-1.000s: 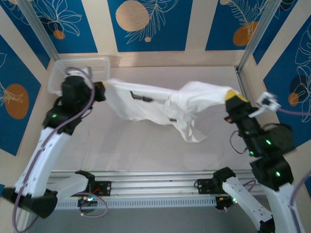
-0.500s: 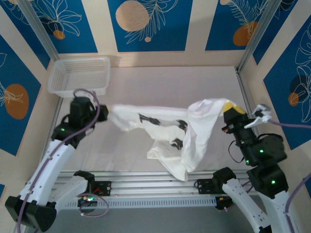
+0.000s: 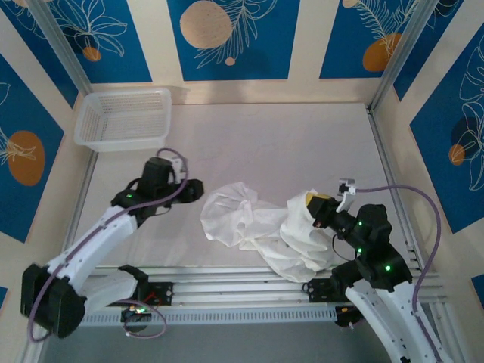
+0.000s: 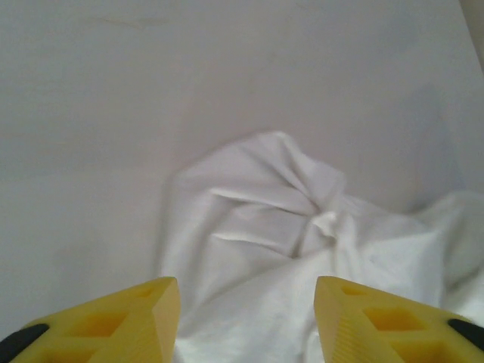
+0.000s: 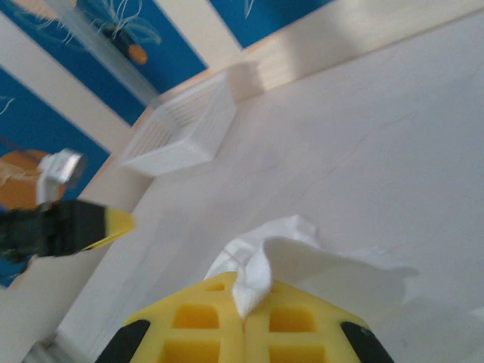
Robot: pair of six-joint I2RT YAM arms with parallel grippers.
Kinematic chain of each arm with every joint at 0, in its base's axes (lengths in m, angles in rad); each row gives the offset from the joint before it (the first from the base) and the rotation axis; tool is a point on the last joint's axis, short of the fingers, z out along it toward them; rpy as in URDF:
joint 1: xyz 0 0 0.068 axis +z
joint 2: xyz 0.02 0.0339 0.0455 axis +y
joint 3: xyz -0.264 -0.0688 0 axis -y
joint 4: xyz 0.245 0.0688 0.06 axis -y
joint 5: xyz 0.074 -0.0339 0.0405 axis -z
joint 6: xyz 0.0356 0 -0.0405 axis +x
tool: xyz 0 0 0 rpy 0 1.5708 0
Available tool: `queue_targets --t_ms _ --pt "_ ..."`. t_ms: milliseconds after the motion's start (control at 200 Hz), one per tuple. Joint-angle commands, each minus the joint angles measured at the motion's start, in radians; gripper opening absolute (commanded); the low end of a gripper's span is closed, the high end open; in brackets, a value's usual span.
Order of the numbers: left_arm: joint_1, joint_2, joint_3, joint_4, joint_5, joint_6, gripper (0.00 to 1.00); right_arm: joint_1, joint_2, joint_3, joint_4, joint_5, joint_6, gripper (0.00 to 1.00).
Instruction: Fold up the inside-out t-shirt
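The left gripper stands spread with nothing between its fingers. Just ahead of it the inside-out t-shirt lies crumpled, bunching rightward up to the right gripper, whose fingers are pressed together on a pinch of its cloth. The step looks like spreading the shirt before any fold, so next the left gripper should probably close on a free edge just in front of it so both arms can draw the heap flat.

This is a robot lab booth — a left arm and a right arm are bolted to a metal rail at the edge of a white table. Blue wall panels with drawn leaves and metal posts close it in.
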Motion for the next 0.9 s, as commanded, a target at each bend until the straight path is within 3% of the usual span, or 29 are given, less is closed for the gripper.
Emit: queue_targets --t_ms 0,120,235,330,420,500,580,695,895 --pt "-0.079 0.074 0.042 0.133 0.124 0.033 0.54 -0.011 0.043 0.028 0.134 -0.246 0.021 0.00" --pt "-0.098 0.150 0.082 0.198 0.177 0.010 0.60 -0.021 0.225 0.203 0.172 -0.451 0.005 0.00" --pt "-0.108 0.233 0.148 0.127 0.106 0.056 0.77 -0.015 0.419 0.451 0.117 -0.625 -0.014 0.00" --pt "-0.127 0.386 0.224 0.005 -0.017 0.094 0.87 -0.006 0.491 0.575 0.059 -0.625 -0.036 0.00" --pt "-0.149 0.504 0.232 0.027 0.015 0.067 0.88 -0.004 0.492 0.602 0.064 -0.586 -0.045 0.00" --pt "-0.177 0.584 0.236 0.047 -0.002 0.026 0.77 -0.006 0.481 0.605 0.053 -0.547 -0.065 0.00" --pt "-0.176 0.657 0.261 -0.001 -0.083 -0.014 0.55 -0.012 0.469 0.604 0.028 -0.513 -0.079 0.00" --pt "-0.154 0.653 0.258 -0.015 -0.117 -0.037 0.01 -0.028 0.435 0.586 0.003 -0.437 -0.088 0.00" --pt "0.031 0.315 0.127 -0.049 -0.237 -0.088 0.00 -0.104 0.390 0.506 -0.010 -0.377 -0.116 0.00"
